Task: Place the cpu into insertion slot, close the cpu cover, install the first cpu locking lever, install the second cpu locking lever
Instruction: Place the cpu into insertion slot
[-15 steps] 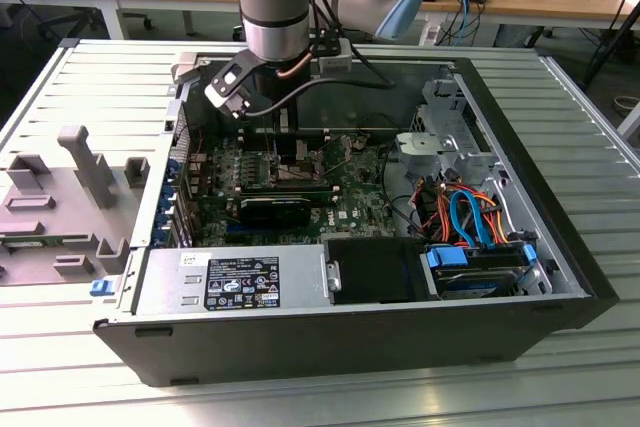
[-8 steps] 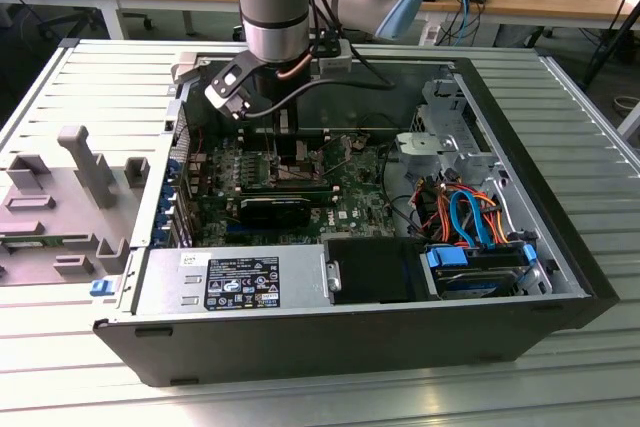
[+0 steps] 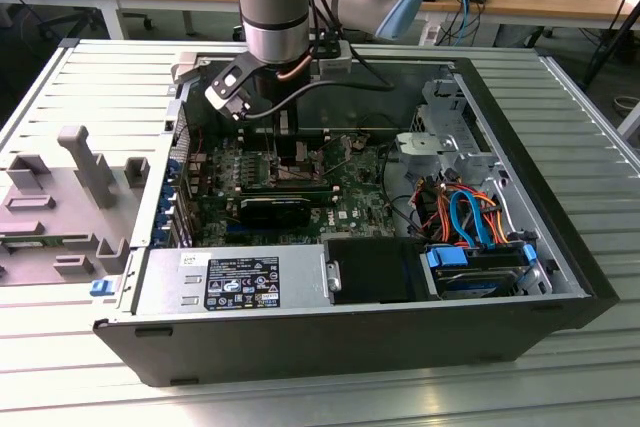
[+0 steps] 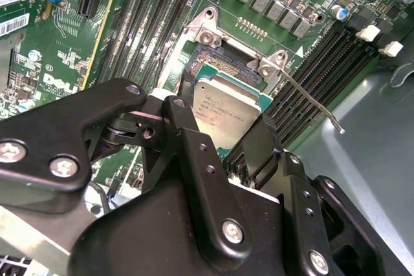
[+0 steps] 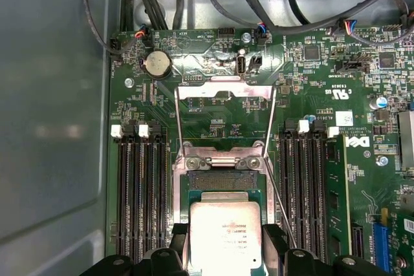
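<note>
Silver-topped cpu (image 5: 224, 234) is being clenched by the end effector (image 5: 224, 250) at the slot (image 5: 223, 178), around 11 o'clock from the case (image 3: 400, 335) middle in the exterior view, while the cover (image 5: 225, 92) is standing open and the levers (image 5: 283, 214) are seemingly waiting unlatched.

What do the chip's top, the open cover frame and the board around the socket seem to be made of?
The chip: likely metal on top, dull silver-grey, soft sheen. The cover frame: probably thin sheet metal, bright silvery reflections. The board: apparently green-coated circuit laminate, with fine traces.
</note>
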Available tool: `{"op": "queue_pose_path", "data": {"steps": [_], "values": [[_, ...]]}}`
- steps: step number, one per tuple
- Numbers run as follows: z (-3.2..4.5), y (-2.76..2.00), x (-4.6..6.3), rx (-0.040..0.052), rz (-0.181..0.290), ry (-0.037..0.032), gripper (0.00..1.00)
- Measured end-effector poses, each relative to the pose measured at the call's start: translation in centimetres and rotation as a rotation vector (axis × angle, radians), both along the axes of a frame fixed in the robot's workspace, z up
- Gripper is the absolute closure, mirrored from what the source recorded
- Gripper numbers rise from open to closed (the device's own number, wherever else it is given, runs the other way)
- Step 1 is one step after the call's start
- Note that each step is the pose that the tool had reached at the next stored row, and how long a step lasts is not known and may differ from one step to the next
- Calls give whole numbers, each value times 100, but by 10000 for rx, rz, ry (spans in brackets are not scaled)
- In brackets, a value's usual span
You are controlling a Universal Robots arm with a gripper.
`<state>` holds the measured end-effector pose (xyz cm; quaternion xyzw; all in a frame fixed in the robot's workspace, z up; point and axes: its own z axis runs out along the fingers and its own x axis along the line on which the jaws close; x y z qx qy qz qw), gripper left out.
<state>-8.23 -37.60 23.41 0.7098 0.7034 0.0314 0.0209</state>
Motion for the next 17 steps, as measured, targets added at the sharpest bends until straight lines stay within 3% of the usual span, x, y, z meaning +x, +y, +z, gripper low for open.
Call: {"op": "queue_pose_path", "data": {"steps": [17], "values": [[-35,0,0,0,0,0,46]]}}
